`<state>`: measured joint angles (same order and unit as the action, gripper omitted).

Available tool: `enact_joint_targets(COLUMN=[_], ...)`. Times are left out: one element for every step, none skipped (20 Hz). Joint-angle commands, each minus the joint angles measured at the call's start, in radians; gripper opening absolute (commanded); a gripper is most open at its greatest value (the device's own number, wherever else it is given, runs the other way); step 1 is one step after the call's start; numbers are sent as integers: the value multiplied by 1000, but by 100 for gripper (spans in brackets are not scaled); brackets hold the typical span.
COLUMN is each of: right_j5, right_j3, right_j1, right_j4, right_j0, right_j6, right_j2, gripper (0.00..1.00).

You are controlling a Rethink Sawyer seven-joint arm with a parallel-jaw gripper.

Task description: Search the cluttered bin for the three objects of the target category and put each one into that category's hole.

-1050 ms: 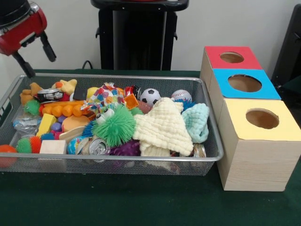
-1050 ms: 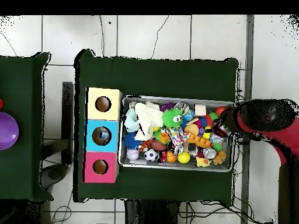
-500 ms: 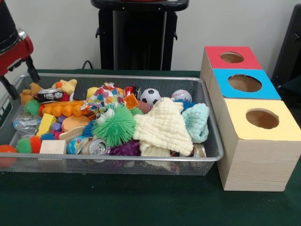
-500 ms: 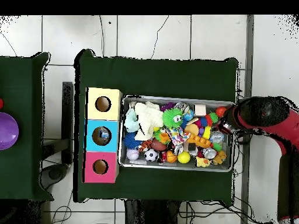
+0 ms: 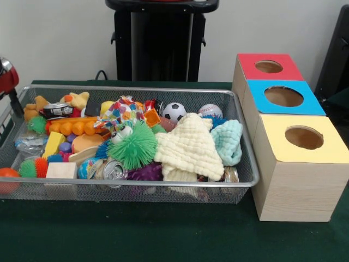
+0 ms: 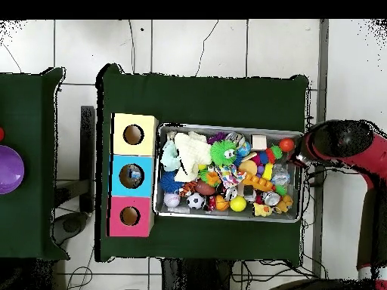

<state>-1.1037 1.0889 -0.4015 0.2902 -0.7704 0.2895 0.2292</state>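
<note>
Jaws unreadable, gripper hanging just outside the bin, every toy lying toward the holes.

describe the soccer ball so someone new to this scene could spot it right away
Start at the wire mesh bin on the green table. Along its far wall, right of middle, sits the soccer ball, beside a white baseball. It alone has black and white patches.

The red-and-black arm was positioned at the frame edge; pincer mostly out of view, state indeterminate.
</note>
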Motion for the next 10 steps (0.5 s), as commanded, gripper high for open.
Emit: enact_joint_targets(right_j5=[-16, -9, -1, 4, 7, 10, 17, 24, 28, 30], right_j3=[-102, -97, -84, -75, -61, -48, -26, -13, 1, 10], right_j1=[65, 66, 68, 67, 66, 64, 64, 61, 56, 51], right_j4=[68, 67, 59, 54, 46, 38, 21, 15, 14, 14], right_j0=[-18, -19, -25, -28, -30, -32, -36, -39, -37, -37], right_j6=[-125, -122, -119, -115, -109, -103, -95, -90, -81, -71], right_j2=[81, 82, 88, 92, 96, 99, 112, 117, 118, 118], gripper=[100, 100, 100, 100, 100, 100, 100, 100, 100, 100])
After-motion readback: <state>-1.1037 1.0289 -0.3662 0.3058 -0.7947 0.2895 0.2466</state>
